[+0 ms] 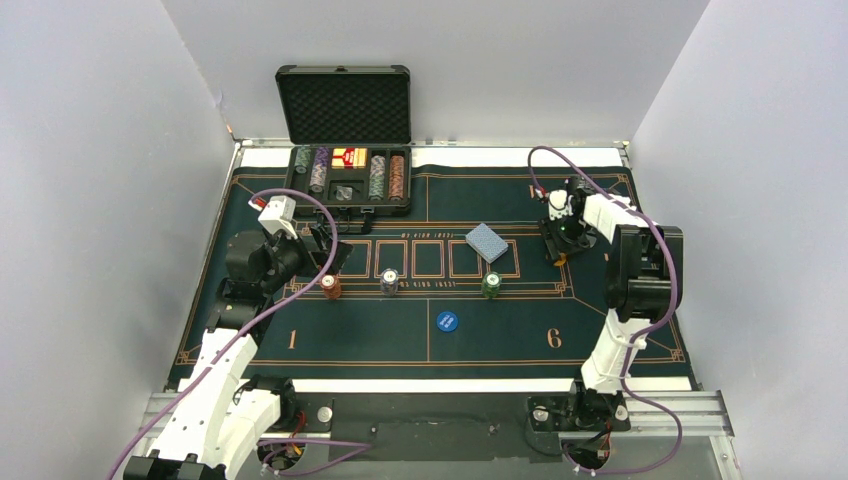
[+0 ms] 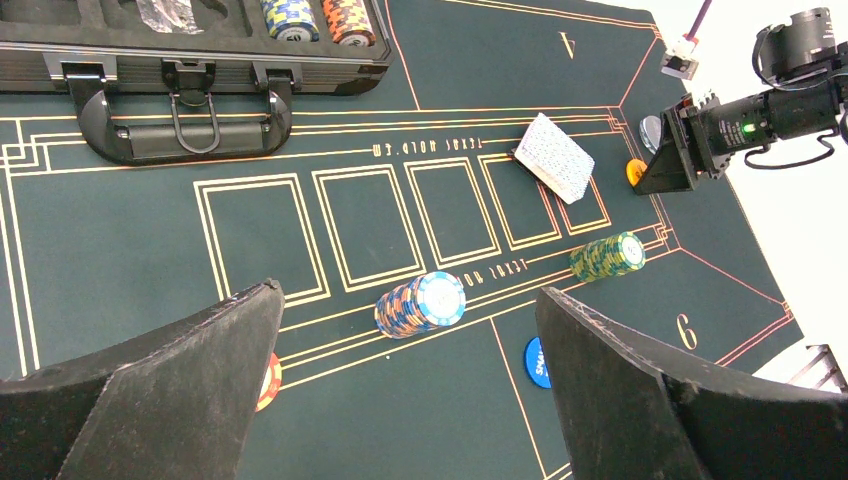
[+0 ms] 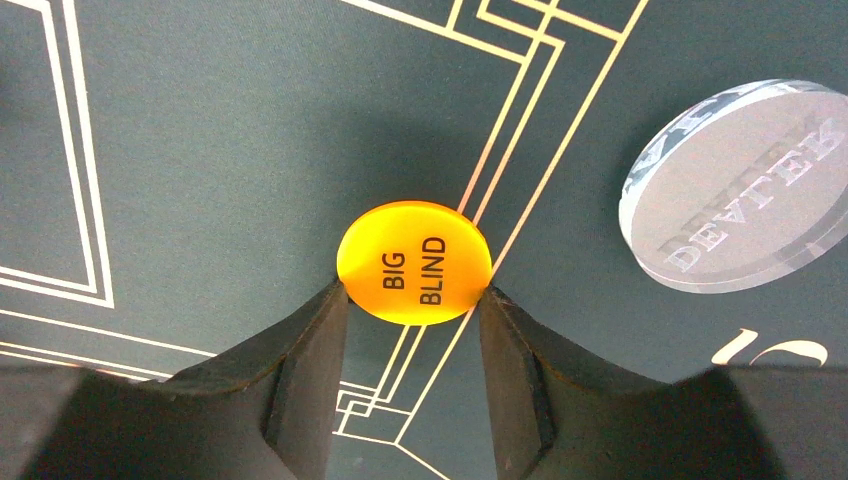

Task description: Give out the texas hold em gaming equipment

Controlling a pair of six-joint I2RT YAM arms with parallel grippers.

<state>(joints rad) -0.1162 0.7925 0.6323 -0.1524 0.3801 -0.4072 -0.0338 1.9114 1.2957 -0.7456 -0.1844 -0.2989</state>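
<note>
Three stacks of poker chips stand in a row on the green mat [image 1: 500, 345] that covers the desk: a red-brown stack [image 1: 331, 287], a blue-and-orange stack [image 1: 389, 282] and a green stack [image 1: 491, 285]. A blue disc [image 1: 447, 321] lies flat just in front of them. A deck of blue-backed cards [image 1: 487, 242] lies askew behind the green stack. The right arm's jaws are partly closed, a fingertip [image 3: 318, 330] touching each side of the orange disc [image 3: 413, 262], which they hold just above the mat at its right side. A clear disc [image 3: 735, 185] lies near it, apart. The left arm's jaws are spread wide and hold nothing, hovering above the red-brown stack. An open black case [image 1: 345, 105] sits at the mat's far edge.
</note>
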